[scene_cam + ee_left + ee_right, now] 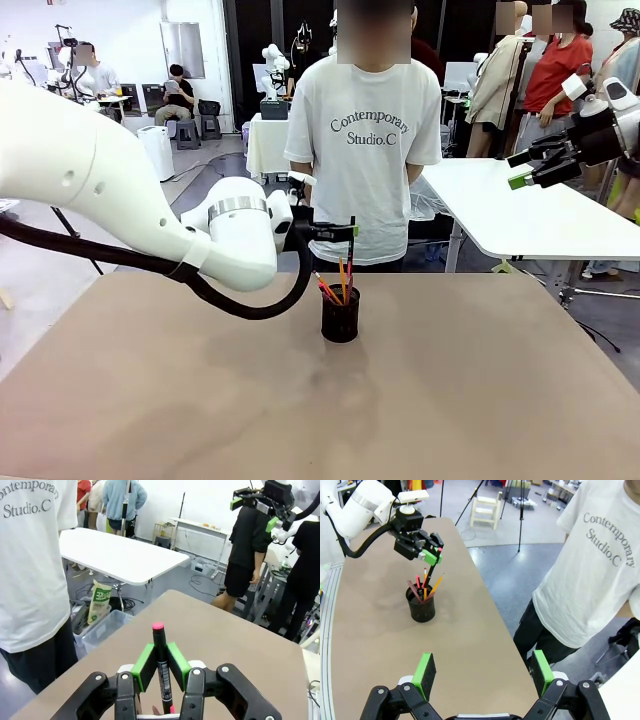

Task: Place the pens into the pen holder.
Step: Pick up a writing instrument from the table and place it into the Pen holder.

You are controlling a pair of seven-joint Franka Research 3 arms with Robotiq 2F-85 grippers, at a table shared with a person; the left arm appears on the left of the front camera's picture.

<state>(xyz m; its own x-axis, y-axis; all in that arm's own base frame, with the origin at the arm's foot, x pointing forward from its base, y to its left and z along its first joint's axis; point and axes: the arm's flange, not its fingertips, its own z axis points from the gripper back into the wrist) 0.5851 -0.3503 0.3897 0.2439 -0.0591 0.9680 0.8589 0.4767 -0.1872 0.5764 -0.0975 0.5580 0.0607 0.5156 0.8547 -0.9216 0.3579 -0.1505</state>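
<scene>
The pen holder point(340, 314) is standing upright near the middle of the bench point(450, 390), a small black mesh cylinder. Several thin sticks are leaning inside it, fanning outward: an orange-yellow pencil point(436, 584), a reddish one point(418, 583) and a brownish one point(413, 590).

The left tool point(348, 232) is hovering directly above the holder, its green pads closed on a black pen point(161, 667) with a red-pink end. In the front view the pen is hanging roughly vertical with its lower end reaching down into the holder's mouth; whether it is touching the bottom cannot be told.

The left wrist view is showing the grip closely: both pads are pressing the pen's barrel from either side, the pink tip is projecting beyond them, and a printed label is running along the barrel, too small to read.

The right wrist view is giving the holder from the side, with the pen slanting into it among the other sticks. The right tool point(484, 668) is standing with its fingers wide apart, gripping nothing, raised well clear of the holder. In the front view it is sitting high at the picture's right.

A person in a white printed T-shirt point(365, 150) is standing at the bench's far side.
</scene>
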